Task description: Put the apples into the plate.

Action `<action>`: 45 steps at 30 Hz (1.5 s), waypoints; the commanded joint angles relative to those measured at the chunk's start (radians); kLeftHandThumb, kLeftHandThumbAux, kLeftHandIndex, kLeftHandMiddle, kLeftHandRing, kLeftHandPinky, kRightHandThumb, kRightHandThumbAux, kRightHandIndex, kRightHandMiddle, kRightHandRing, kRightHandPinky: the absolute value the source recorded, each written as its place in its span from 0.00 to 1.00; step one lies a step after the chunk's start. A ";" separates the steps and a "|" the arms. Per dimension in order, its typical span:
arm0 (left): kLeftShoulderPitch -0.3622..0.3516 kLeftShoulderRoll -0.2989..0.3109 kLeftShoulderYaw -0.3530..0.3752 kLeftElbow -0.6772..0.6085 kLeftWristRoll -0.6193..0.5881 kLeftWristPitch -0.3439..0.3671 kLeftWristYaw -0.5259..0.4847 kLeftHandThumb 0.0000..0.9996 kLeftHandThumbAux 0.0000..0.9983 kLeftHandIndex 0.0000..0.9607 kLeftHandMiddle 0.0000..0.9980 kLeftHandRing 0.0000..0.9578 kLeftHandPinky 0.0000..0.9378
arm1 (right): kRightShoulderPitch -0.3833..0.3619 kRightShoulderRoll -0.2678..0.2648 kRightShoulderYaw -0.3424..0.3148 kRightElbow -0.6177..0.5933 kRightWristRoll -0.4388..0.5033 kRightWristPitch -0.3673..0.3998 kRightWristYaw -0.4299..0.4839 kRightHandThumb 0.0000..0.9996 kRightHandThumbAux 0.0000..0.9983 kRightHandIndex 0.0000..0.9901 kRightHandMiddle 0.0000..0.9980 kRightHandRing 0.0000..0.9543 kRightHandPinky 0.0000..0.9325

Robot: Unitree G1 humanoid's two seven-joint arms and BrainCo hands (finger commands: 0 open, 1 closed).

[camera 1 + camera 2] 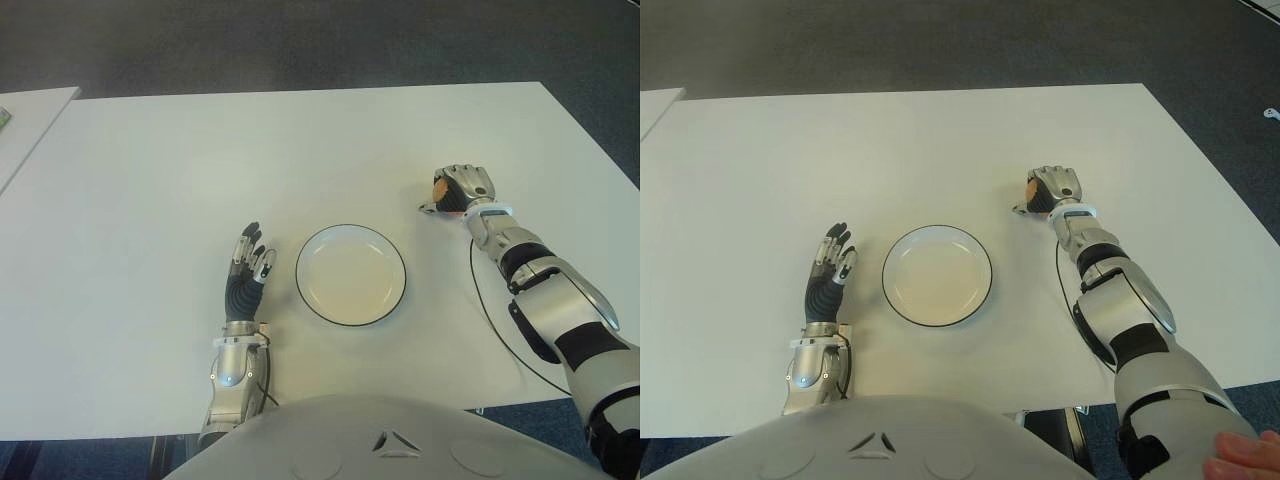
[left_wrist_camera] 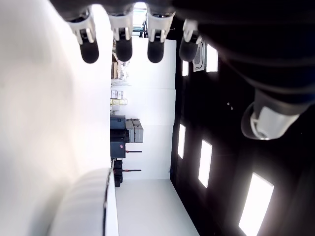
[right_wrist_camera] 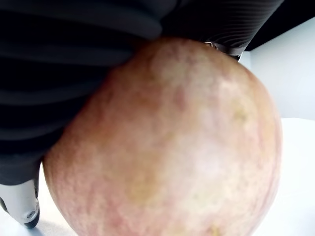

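the right robot hand (image 1: 460, 190) is clenched around a round, red-and-yellow mottled apple (image 3: 177, 147); in the right wrist view the fruit sits against the dark palm, with black fingers (image 3: 74, 29) wrapped over it. in the eye views this robot hand is over the white rectangular worktop (image 1: 200, 160), to the right of and farther back than the round white plate with a thin black rim (image 1: 350, 275), and apart from it. the plate holds nothing. the left robot hand (image 1: 248, 268) shows just to the left of the plate, its fingers (image 2: 89, 46) extended and released, grasping nothing. a black cable (image 1: 490, 320) runs along the right forearm.
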 commanded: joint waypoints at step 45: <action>0.026 0.004 0.021 0.049 0.004 0.013 0.002 0.00 0.43 0.00 0.00 0.00 0.00 | 0.020 0.005 -0.062 0.028 0.037 0.011 0.004 0.85 0.68 0.40 0.51 0.77 0.08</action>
